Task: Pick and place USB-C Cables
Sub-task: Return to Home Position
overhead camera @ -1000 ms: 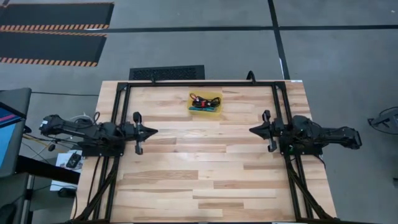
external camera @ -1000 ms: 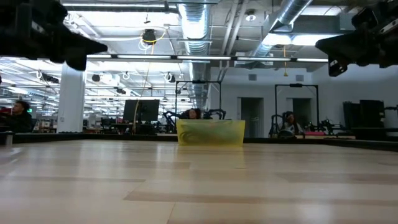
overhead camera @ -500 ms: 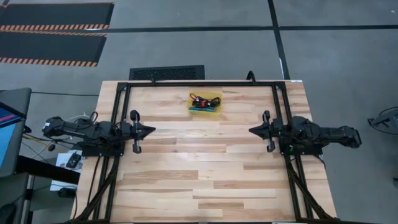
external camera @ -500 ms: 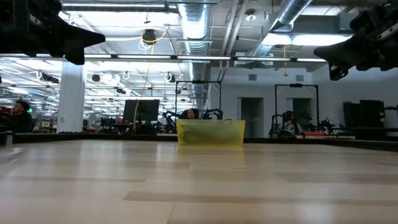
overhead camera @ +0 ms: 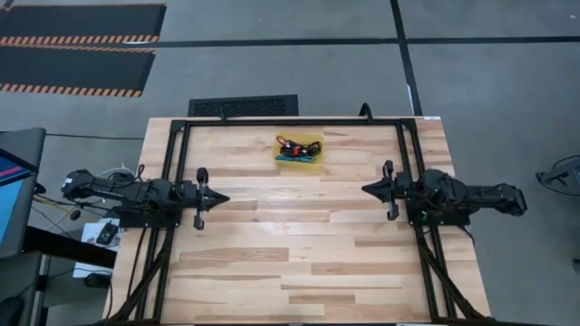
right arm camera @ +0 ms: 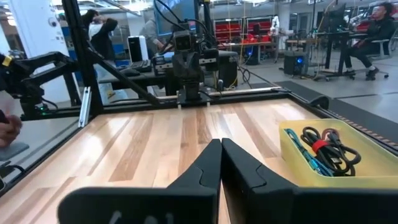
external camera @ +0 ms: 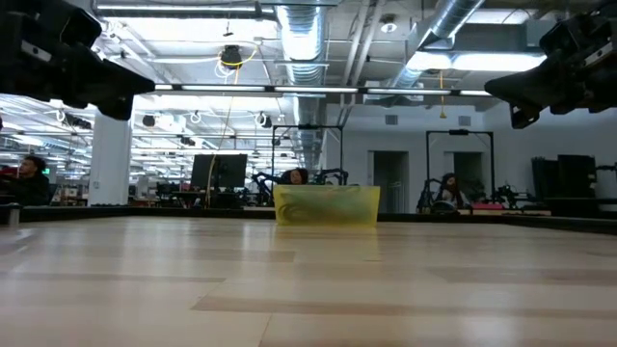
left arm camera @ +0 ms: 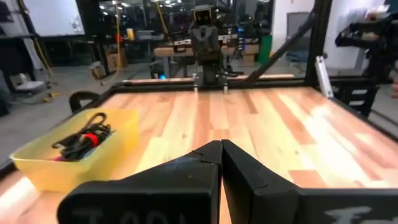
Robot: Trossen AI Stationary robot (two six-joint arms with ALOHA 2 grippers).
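The USB-C cables [overhead camera: 293, 148] lie bundled in a small yellow tray [overhead camera: 315, 144] near the table's far edge, at its middle; black, red and light blue cords show in the right wrist view [right arm camera: 323, 150] and black and red ones in the left wrist view [left arm camera: 84, 139]. The tray [external camera: 327, 206] sits flat on the wood. My left gripper [overhead camera: 224, 196] is shut and hovers over the table's left side, pointing right. My right gripper [overhead camera: 365, 189] is shut and hovers over the right side, pointing left. Both are above the table, away from the tray.
A black metal frame [overhead camera: 290, 121] borders the table's far edge and sides. Bare wood [overhead camera: 299, 235] spreads between the two grippers and toward the near edge. People sit in the room beyond the table [right arm camera: 367, 37].
My left gripper drew back a little toward the left edge, then came forward again and shifted slightly toward the near edge. My right gripper crept a little toward the table's middle. Both stayed shut. The tray and the cables kept still.
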